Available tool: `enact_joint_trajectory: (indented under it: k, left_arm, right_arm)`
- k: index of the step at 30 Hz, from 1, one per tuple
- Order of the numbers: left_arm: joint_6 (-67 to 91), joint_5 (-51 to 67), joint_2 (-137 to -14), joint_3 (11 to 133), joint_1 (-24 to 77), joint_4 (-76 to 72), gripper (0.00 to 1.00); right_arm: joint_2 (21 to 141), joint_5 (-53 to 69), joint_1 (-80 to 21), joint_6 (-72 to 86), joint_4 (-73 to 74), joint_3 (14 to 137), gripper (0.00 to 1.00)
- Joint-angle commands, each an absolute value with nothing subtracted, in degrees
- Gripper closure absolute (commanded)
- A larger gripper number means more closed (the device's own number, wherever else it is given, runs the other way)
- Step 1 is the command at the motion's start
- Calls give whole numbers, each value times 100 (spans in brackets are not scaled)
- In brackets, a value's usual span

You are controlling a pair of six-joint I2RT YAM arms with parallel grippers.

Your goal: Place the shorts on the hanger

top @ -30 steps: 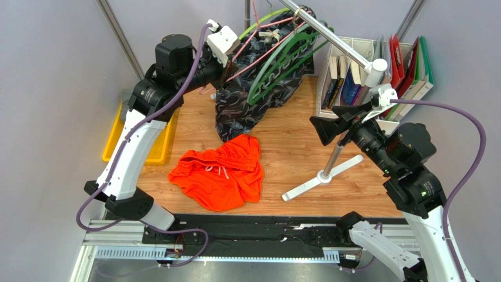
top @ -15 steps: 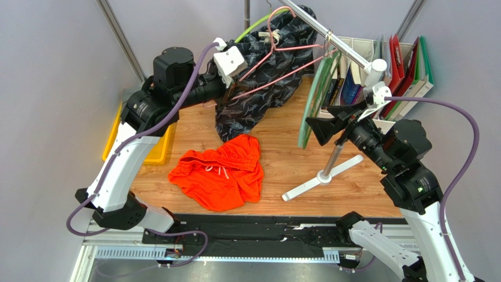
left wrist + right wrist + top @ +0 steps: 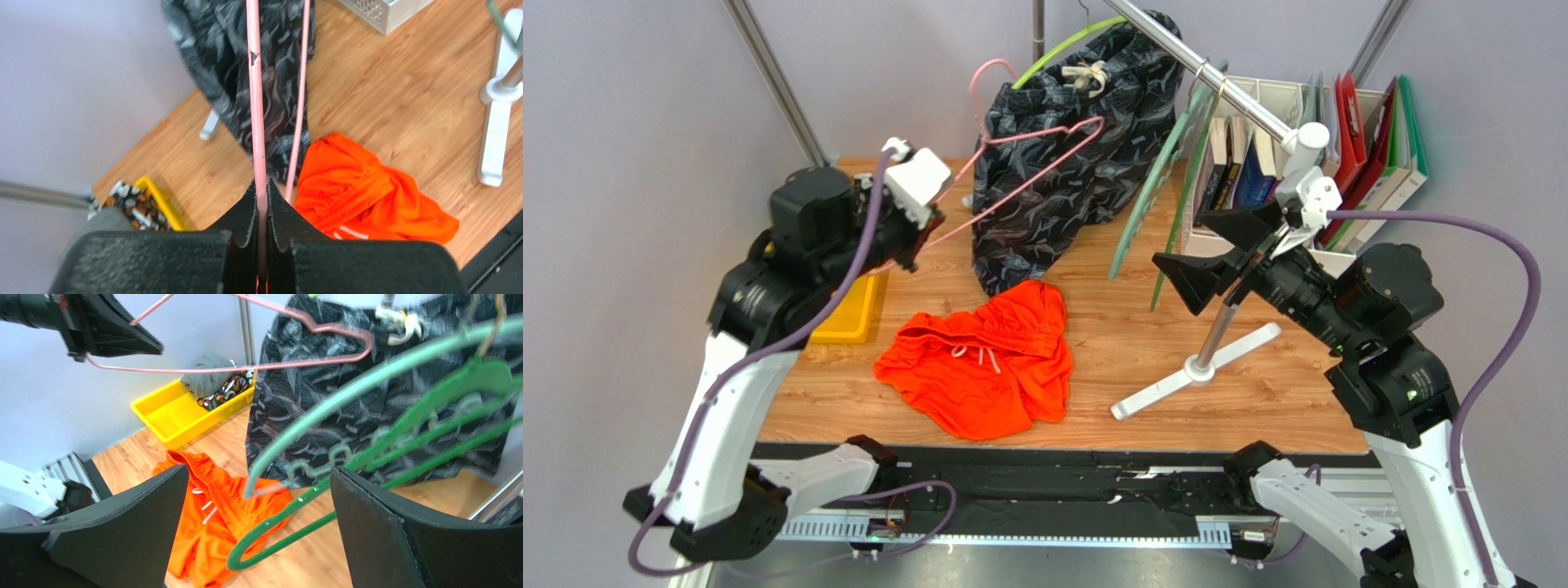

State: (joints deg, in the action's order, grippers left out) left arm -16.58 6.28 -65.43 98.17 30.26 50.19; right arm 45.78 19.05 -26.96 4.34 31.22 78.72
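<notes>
The orange-red shorts (image 3: 983,361) lie crumpled on the wooden table, drawstring up. They also show in the left wrist view (image 3: 368,196) and the right wrist view (image 3: 209,527). My left gripper (image 3: 928,233) (image 3: 262,190) is shut on one end of the thin pink hanger (image 3: 1044,131) (image 3: 255,92) (image 3: 215,370). It holds the hanger in the air, off the rail, above and behind the shorts and in front of the black garment. My right gripper (image 3: 1185,245) (image 3: 258,471) is wide open and empty, right of the shorts and beside the stand pole.
A black wavy-patterned garment (image 3: 1063,196) and green hangers (image 3: 1192,159) (image 3: 368,453) hang from the metal rail (image 3: 1210,74). The stand's white foot (image 3: 1192,368) rests on the table. A yellow bin (image 3: 848,306) sits at the left edge, and a crate of books and folders (image 3: 1369,135) at the back right.
My left arm has pulled back to the left and down, taking the pink hanger off the rail. The green hangers have swung to the right. My right gripper has barely moved.
</notes>
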Motion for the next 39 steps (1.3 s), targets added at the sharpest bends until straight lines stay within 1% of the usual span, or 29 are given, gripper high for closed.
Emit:
enact_joint_trajectory:
  k: [1,5,7,8,9,12,15,16,19,23,25,31,37,39]
  left_arm:
    - [-2160,729,-5688,9406,2672,5403,100]
    - [-2522,940,-4714,8790,2541,5887,100]
    - [-2777,1019,-4475,8500,2408,6369,100]
    - [-2838,1046,-4247,8412,2391,6529,100]
    - [-2987,1116,-4132,8228,2347,6687,100]
    - [-3190,1572,-3815,7982,2181,7372,100]
    - [-3129,2239,-3595,7692,2057,7514,100]
    - [-3146,2354,-3516,7612,2022,7523,100]
    - [-3181,2636,-3393,7322,2013,7462,100]
    - [-3375,2821,-3366,7085,2013,7436,100]
    - [-3419,3005,-3244,7014,2013,7339,100]
    - [-3463,3225,-3041,6908,2013,7207,100]
    - [-3647,3181,-2787,6829,2013,7321,100]
    - [-3682,3243,-2725,6777,2013,7356,100]
  right_arm:
    - [4807,2512,-2672,-333,3295,8437,9]
    - [5280,2715,-2689,-764,3804,8893,9]
    - [5510,2960,-2707,-913,4024,9104,8]
    - [5606,3032,-2777,-975,4243,9236,1]
    - [5868,3084,-2847,-1045,4367,9464,0]
    - [6317,3077,-3321,-1475,4850,9877,0]
    - [6591,2858,-4023,-1950,4992,9984,0]
    - [6627,2796,-4400,-2047,4853,9941,0]
    - [6688,2690,-5121,-2294,4371,9660,0]
    - [6995,2672,-5712,-1918,3798,9519,1]
    - [7136,2777,-5922,-1802,3474,9431,3]
    - [7383,2865,-6301,-1635,2358,8781,6]
    - [7576,3032,-6302,-1486,2040,8491,9]
    - [7655,3164,-6310,-1415,1838,8438,14]
